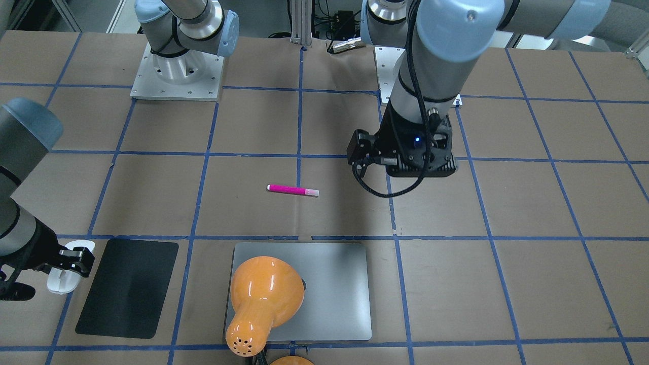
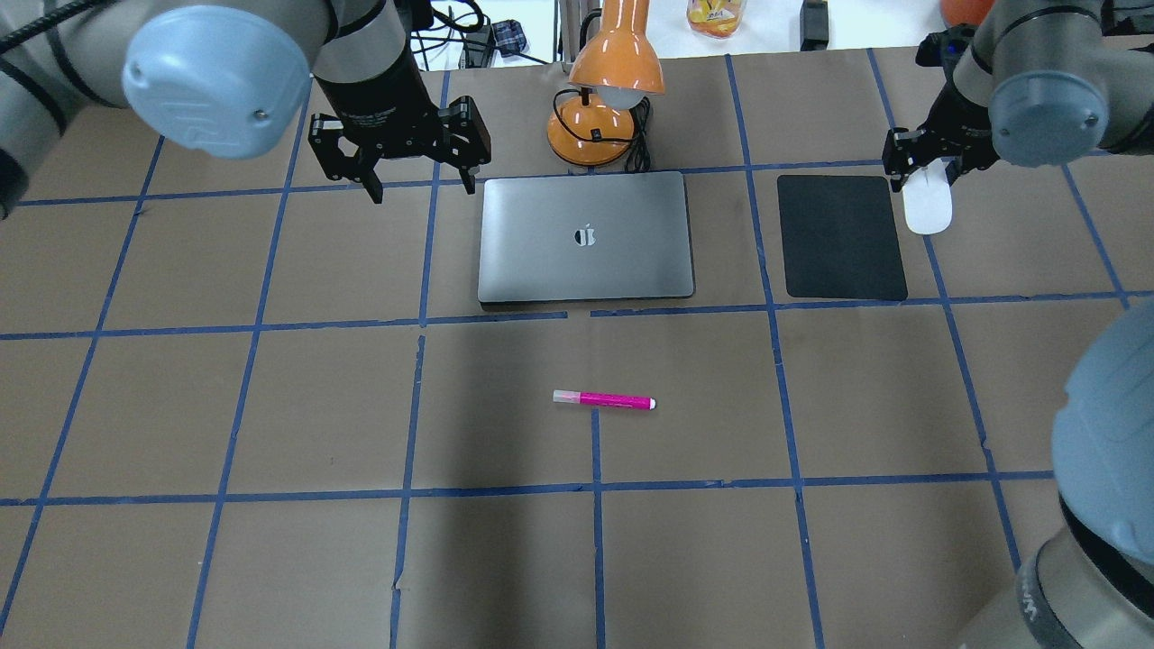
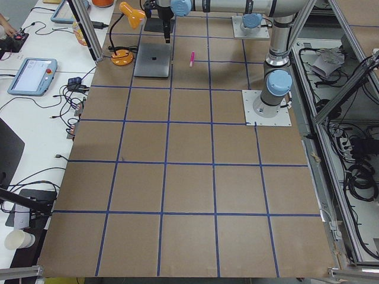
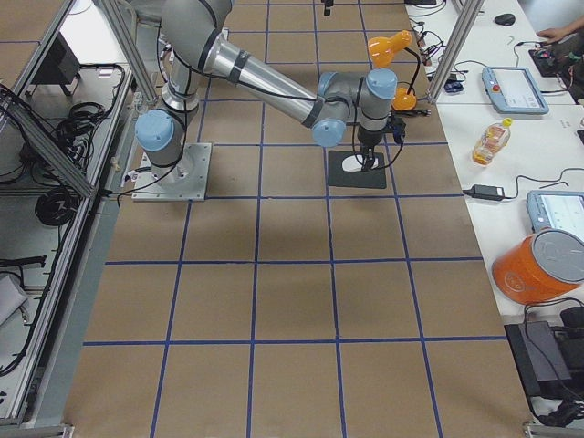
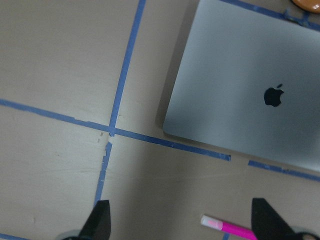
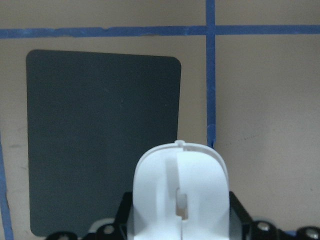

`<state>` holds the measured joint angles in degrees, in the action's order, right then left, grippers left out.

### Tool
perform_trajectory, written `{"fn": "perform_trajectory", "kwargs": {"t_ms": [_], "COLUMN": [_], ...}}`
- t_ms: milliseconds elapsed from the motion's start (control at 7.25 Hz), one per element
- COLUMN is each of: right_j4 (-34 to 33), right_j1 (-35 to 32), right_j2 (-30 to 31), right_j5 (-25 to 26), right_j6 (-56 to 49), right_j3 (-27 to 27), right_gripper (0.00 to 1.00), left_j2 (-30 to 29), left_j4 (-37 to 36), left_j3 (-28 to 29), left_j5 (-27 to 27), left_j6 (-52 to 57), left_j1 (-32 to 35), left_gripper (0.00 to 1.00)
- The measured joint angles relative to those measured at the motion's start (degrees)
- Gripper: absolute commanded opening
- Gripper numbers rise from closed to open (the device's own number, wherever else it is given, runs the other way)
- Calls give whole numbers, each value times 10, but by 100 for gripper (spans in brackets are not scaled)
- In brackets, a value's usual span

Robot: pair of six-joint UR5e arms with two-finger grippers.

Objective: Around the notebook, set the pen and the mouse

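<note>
The silver-grey notebook [image 2: 586,270] lies closed at the table's far middle. The pink pen [image 2: 604,399] lies flat on the brown table, nearer the robot than the notebook and apart from it. My right gripper [image 2: 924,171] is shut on the white mouse [image 2: 927,207], just right of the black mat. In the right wrist view the mouse [image 6: 180,190] sits between the jaws. It is held clear of the table. My left gripper [image 2: 421,189] hangs open and empty left of the notebook. Its wrist view shows the notebook [image 5: 250,85] and the pen [image 5: 227,227].
A black mat [image 2: 843,236] lies right of the notebook. An orange desk lamp [image 2: 604,90] stands behind the notebook, its head leaning over the notebook's far edge [image 1: 263,299]. Blue tape lines grid the table. Bottles and cables sit beyond the far edge.
</note>
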<state>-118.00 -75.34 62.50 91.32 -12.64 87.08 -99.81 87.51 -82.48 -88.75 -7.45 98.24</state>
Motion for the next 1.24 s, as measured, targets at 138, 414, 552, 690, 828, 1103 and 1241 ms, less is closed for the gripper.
{"fn": "perform_trajectory", "kwargs": {"t_ms": [138, 414, 552, 690, 828, 1103, 1241], "right_j4": [-2, -10, -13, -17, -21, -22, -21], "right_j1": [-13, -30, -32, -33, -33, -33, -33], "right_j2": [-17, -50, -63, -73, -81, -94, -97], "right_j5": [0, -8, -18, -24, -27, -28, -28], "right_j6": [25, 66, 72, 74, 74, 74, 74], "right_j3": [-13, -23, -25, -27, -27, -27, -25], "right_gripper": [38, 38, 38, 38, 39, 39, 44], "left_j2": [27, 64, 74, 85, 91, 94, 95], "left_j4": [11, 13, 13, 14, 15, 12, 10], "left_j3": [-9, -23, -25, -26, -26, -27, -29], "left_j5": [-1, -6, -7, -6, -5, -7, -7], "left_j6": [30, 78, 99, 114, 122, 124, 121], "left_j1": [-1, -5, -15, -36, -57, -71, -71], "left_gripper": [100, 100, 100, 100, 100, 100, 100]}}
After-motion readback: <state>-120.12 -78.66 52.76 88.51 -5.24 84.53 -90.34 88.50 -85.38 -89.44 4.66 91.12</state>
